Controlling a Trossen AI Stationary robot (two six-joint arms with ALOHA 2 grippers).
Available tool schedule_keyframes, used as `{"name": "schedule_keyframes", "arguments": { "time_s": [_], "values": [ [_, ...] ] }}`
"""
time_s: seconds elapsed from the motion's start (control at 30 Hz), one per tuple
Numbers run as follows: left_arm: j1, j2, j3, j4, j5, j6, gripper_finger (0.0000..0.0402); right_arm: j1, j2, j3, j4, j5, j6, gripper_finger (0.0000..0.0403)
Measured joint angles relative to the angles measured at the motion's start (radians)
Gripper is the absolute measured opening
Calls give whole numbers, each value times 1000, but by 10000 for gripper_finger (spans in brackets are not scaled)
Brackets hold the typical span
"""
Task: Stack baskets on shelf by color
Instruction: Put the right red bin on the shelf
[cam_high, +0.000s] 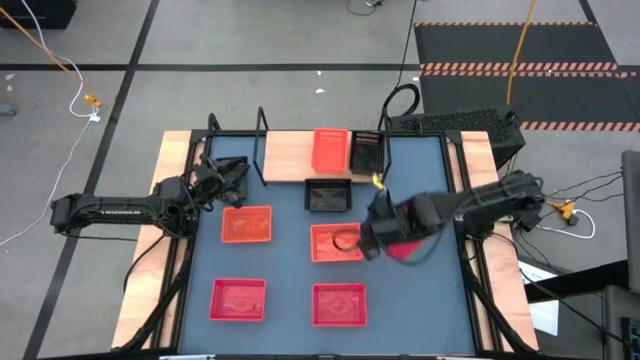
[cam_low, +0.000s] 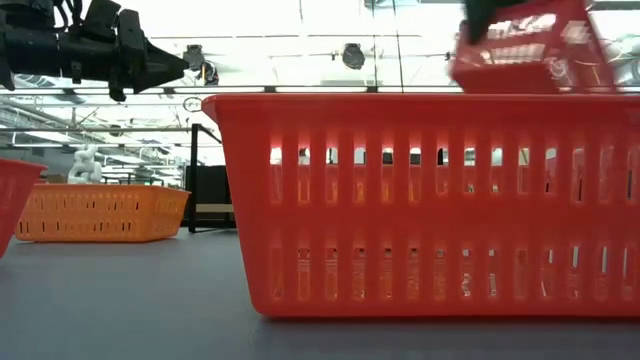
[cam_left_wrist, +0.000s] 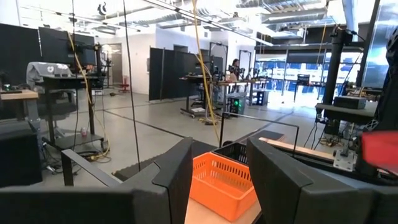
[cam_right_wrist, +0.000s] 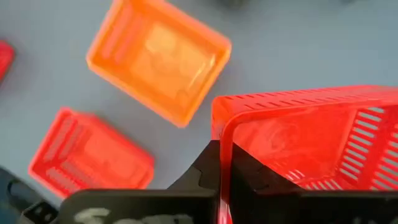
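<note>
Gripping the rim of a pinkish-red basket (cam_right_wrist: 311, 137), the right gripper (cam_right_wrist: 225, 186) had its fingers closed on the thin wall and held the basket clear of the table (cam_high: 285, 265) — beside an orange basket (cam_high: 335, 243) lying near the table's middle. At the far edge, the wooden shelf (cam_high: 290, 155) carried an orange-red basket (cam_high: 329, 150) and a black one (cam_high: 366, 152) side by side; another black basket (cam_high: 328, 196) sat on the table just before it. Three more reddish baskets lay on the table — one (cam_high: 246, 225) near the left gripper (cam_high: 237, 172), two (cam_high: 238, 299) (cam_high: 339, 305) along the near edge. That left gripper hovered with fingers (cam_left_wrist: 177, 177) parted, holding nothing.
</note>
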Motion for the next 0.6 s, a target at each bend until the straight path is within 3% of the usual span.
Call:
{"name": "schedule_keyframes", "arguments": {
  "time_s": [0.23, 0.37, 0.5, 0.6],
  "values": [
    [0, 0, 0, 9, 0, -2, 152, -147, 174, 344, -110, 168, -413, 1],
    [0, 0, 0, 8, 0, -2, 152, -210, 281, 511, -89, 286, -707, 1],
    [0, 0, 0, -1, 0, -4, 152, -273, 330, 539, 152, 427, -1072, 1],
    [0, 0, 0, -19, 0, -7, 152, -329, 366, 524, 429, 389, -1308, 1]
  ]
}}
